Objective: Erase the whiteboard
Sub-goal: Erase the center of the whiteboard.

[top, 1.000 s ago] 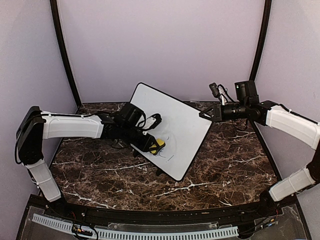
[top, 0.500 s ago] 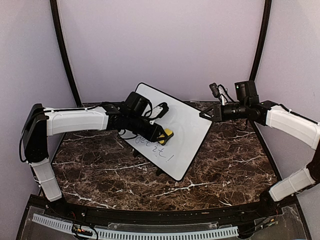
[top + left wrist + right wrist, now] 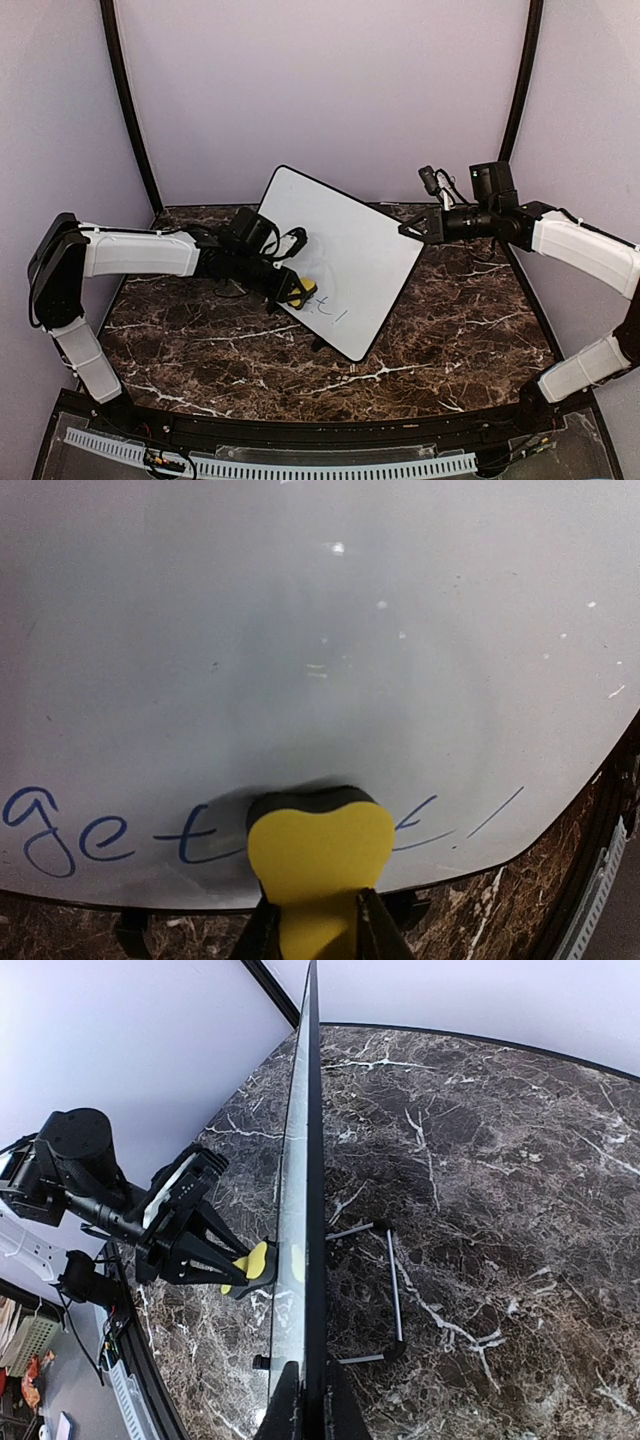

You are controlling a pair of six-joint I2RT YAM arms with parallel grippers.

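The whiteboard (image 3: pixel 350 225) stands tilted on the marble table, with blue handwriting (image 3: pixel 70 835) along its lower part. My left gripper (image 3: pixel 295 289) is shut on a yellow eraser (image 3: pixel 306 291) and presses its black pad against the writing. In the left wrist view the eraser (image 3: pixel 320 850) sits between my fingers (image 3: pixel 318 925), covering the middle of the text on the whiteboard (image 3: pixel 320 630). My right gripper (image 3: pixel 410 229) is shut on the board's right edge. In the right wrist view, its jaws (image 3: pixel 312 1405) clamp the black frame (image 3: pixel 313 1160) edge-on, with the eraser (image 3: pixel 256 1260) on the left.
The board's wire stand (image 3: pixel 395 1295) rests on the dark marble table (image 3: pixel 450 330) behind it. Purple walls and two black poles (image 3: pixel 125 110) enclose the back and sides. A ribbed rail (image 3: pixel 270 465) runs along the near edge.
My left gripper swept the eraser up and right across the board, then back down and left onto the writing. The right gripper and board have not moved.
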